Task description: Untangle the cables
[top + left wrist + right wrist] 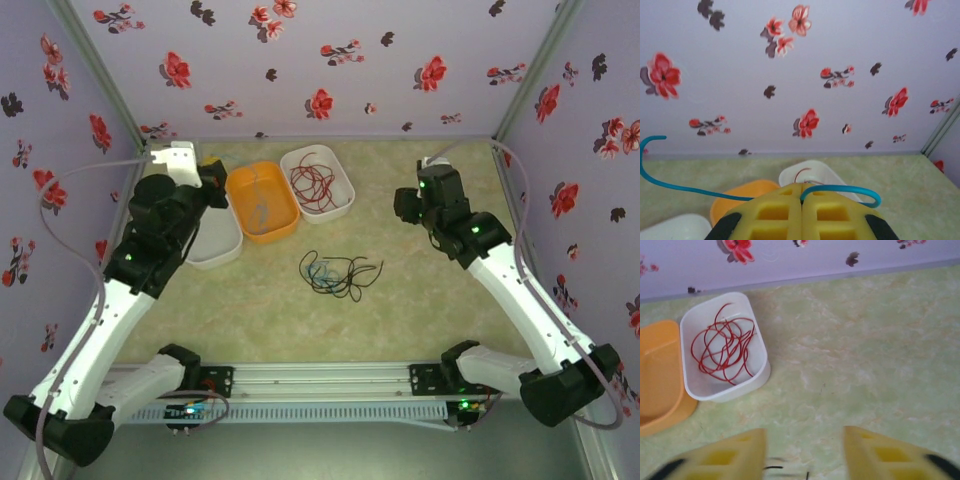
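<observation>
Nearby, red cable (pixel 721 346) fills white tub (pixel 726 393) beside orange tub (pixel 660 382).

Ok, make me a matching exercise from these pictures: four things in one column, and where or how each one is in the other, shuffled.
Things:
1. red cable
2. blue cable
3. dark bundle
4. right hand

Place or state:
A. loose on the table
B. open
C. in a white tray
D. pinched in the shut left hand

Pairs: 1-C, 2-D, 3-A, 4-B
</observation>
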### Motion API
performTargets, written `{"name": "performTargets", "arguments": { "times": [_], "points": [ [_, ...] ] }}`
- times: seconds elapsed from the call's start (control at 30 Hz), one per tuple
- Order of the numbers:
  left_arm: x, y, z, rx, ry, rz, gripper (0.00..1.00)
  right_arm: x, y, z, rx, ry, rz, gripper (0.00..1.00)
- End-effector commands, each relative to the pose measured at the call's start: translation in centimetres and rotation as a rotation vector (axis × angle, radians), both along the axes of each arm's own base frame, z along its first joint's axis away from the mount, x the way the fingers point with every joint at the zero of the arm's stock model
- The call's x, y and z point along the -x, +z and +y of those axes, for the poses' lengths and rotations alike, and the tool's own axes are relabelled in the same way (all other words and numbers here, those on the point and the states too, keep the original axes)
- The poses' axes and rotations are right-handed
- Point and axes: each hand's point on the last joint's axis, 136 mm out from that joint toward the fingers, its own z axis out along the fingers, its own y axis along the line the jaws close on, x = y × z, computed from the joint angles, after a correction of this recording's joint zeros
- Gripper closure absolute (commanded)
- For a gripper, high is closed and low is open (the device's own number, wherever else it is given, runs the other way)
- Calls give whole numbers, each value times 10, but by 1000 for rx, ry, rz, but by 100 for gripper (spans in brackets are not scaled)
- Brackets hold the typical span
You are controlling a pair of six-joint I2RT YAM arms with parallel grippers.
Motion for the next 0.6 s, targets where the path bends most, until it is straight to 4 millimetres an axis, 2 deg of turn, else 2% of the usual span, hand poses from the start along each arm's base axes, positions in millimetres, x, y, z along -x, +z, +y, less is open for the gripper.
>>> {"name": "performTargets", "arguments": {
  "times": [0.0, 0.07, 0.2, 0.23, 0.27, 0.4, 0.57],
  "points": [
    [-2, 15, -3, -33, -15, -26, 100, -6, 3, 3, -23, 0, -18, 38],
    [-10, 16, -7, -40, -17, -21, 100, -7, 1, 5, -25, 3, -13, 30],
    [-33, 7, -16, -67, -11, 20, 100, -8, -2, 6, -28, 4, -6, 20],
    [-40, 4, -17, -73, -7, 33, 100, -9, -3, 6, -26, 1, -3, 14],
    [-47, 0, -19, -79, -2, 48, 100, -9, -4, 5, -23, -3, 1, 3],
    [-70, -18, -22, -103, 18, 104, 100, -10, -7, 3, -17, -21, 8, 1],
    [-98, -54, -19, -149, 66, 192, 100, -11, -7, 0, -21, -39, -6, 1]
  ]
}}
